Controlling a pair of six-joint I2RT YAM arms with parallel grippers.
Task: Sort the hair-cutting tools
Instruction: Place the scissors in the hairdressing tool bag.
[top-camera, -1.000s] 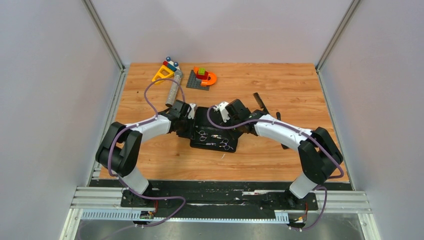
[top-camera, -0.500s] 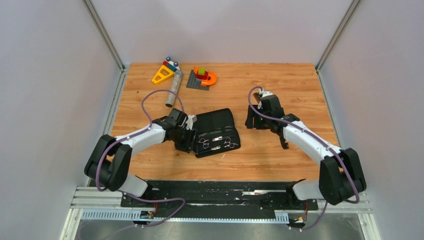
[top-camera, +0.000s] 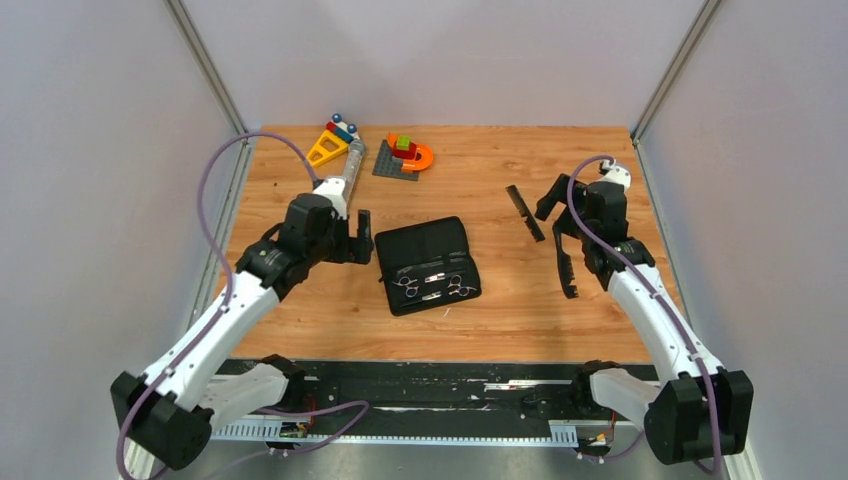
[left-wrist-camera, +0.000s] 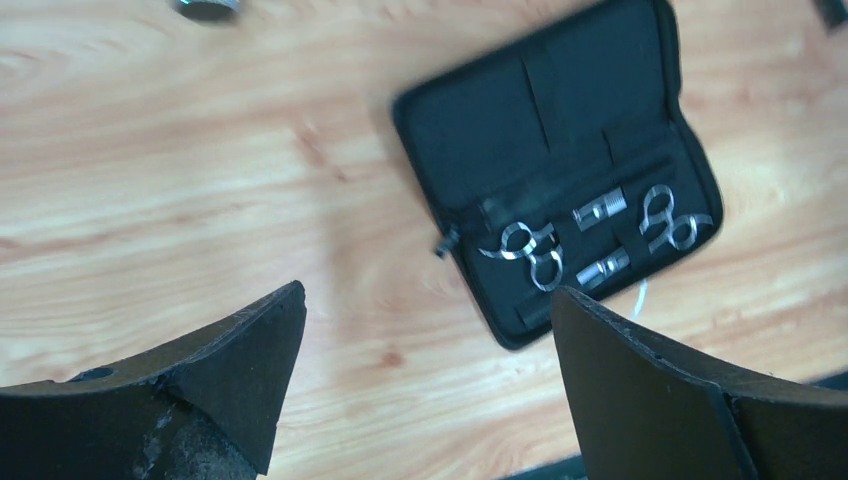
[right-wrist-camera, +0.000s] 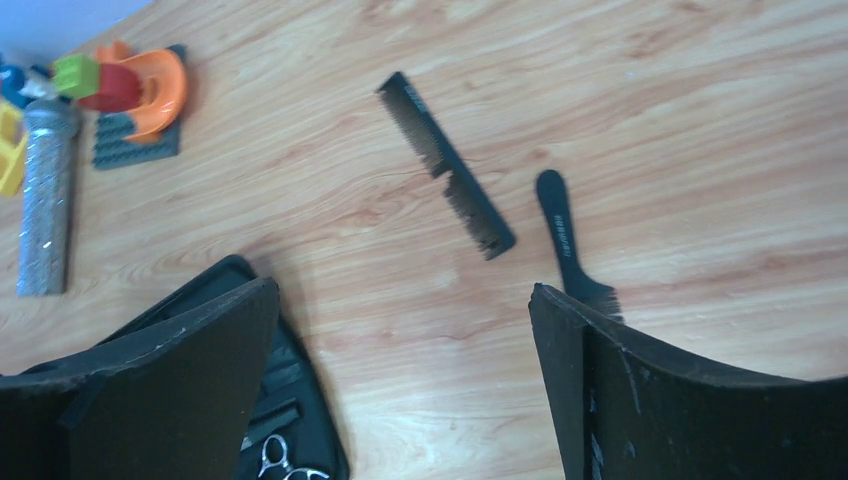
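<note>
A black zip case (top-camera: 425, 240) lies open mid-table, with two small silver scissors (top-camera: 405, 285) (top-camera: 458, 288) strapped inside. In the left wrist view the case (left-wrist-camera: 480, 130) shows both scissors (left-wrist-camera: 525, 255) (left-wrist-camera: 668, 222). A long thin black comb (top-camera: 524, 212) (right-wrist-camera: 445, 165) and a shorter black comb-like tool (top-camera: 566, 272) (right-wrist-camera: 570, 240) lie on the wood right of the case. My left gripper (top-camera: 358, 240) (left-wrist-camera: 425, 300) hovers open just left of the case, holding nothing. My right gripper (top-camera: 553, 212) (right-wrist-camera: 405, 290) is open and empty above the table, close to the long comb.
A grey cylinder (top-camera: 348, 178) (right-wrist-camera: 45, 195) lies at the back left, next to colourful toy blocks (top-camera: 330, 145) and a grey baseplate with blocks (top-camera: 400, 158) (right-wrist-camera: 135, 85). Walls and metal rails close in both sides.
Both arms have drawn away from the case, the left one to its left side, the right one out towards the combs. Both grippers have opened wide. The case now lies uncovered.
</note>
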